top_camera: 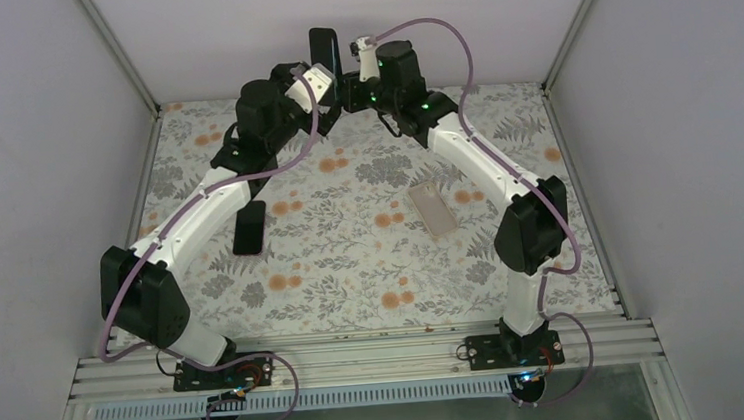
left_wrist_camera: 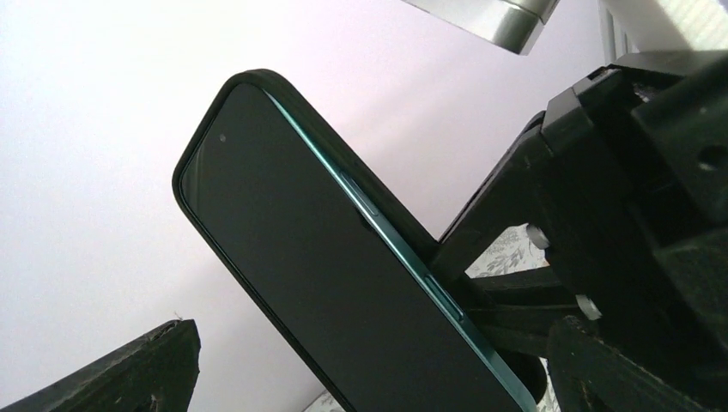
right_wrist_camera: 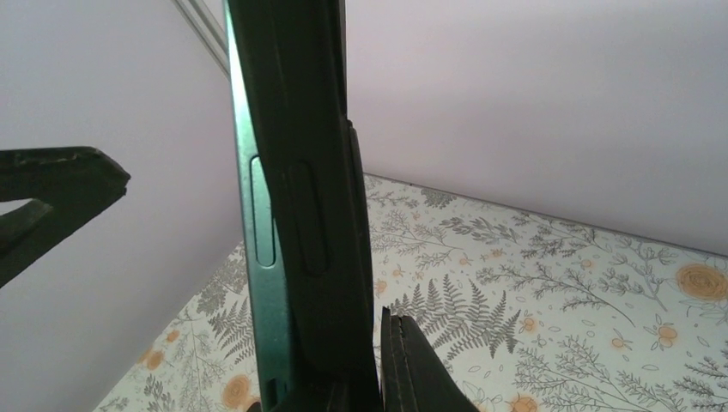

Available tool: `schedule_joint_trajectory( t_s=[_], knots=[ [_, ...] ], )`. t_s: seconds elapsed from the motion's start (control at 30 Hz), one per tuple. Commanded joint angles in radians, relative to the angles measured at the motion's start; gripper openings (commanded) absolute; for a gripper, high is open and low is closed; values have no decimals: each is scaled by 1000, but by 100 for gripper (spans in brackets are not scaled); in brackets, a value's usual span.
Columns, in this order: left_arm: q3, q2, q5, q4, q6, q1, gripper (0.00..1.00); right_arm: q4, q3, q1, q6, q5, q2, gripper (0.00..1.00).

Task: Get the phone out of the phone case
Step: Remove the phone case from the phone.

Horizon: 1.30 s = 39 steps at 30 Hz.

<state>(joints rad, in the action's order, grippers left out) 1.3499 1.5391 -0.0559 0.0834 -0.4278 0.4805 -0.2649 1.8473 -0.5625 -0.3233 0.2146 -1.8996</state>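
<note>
The phone (top_camera: 323, 51), with a dark screen and a green frame, is held upright in the air at the back of the table, inside a black case. In the left wrist view the phone (left_wrist_camera: 318, 283) fills the middle, with the case (left_wrist_camera: 343, 146) rim along its far edge. In the right wrist view the green frame (right_wrist_camera: 257, 223) sits offset beside the case (right_wrist_camera: 318, 172). My right gripper (right_wrist_camera: 343, 386) is shut on the case's lower end. My left gripper (left_wrist_camera: 378, 343) is open, straddling the phone, with one finger (left_wrist_camera: 129, 369) clear of it.
A flat black slab (top_camera: 249, 228) lies on the floral mat (top_camera: 352, 262) at the left. A translucent case (top_camera: 434, 210) lies right of centre. Grey walls enclose the table on three sides. My right gripper's body (left_wrist_camera: 635, 172) crowds the phone in the left wrist view.
</note>
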Motion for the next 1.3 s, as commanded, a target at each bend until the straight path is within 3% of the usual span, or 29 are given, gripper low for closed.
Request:
schedule_joint_trajectory(
  t_s=[0.0, 0.3, 0.83, 1.27],
  knots=[
    [-23, -9, -12, 27, 25, 4, 100, 91, 63, -10, -21, -17, 11, 3],
    [-80, -37, 3, 38, 5, -18, 100, 86, 91, -9, -25, -12, 5, 3],
    [-46, -1, 65, 72, 32, -20, 100, 80, 95, -22, -27, 17, -6, 3],
    [-37, 4, 215, 141, 11, -22, 100, 81, 74, -28, -10, 18, -7, 3]
  ],
)
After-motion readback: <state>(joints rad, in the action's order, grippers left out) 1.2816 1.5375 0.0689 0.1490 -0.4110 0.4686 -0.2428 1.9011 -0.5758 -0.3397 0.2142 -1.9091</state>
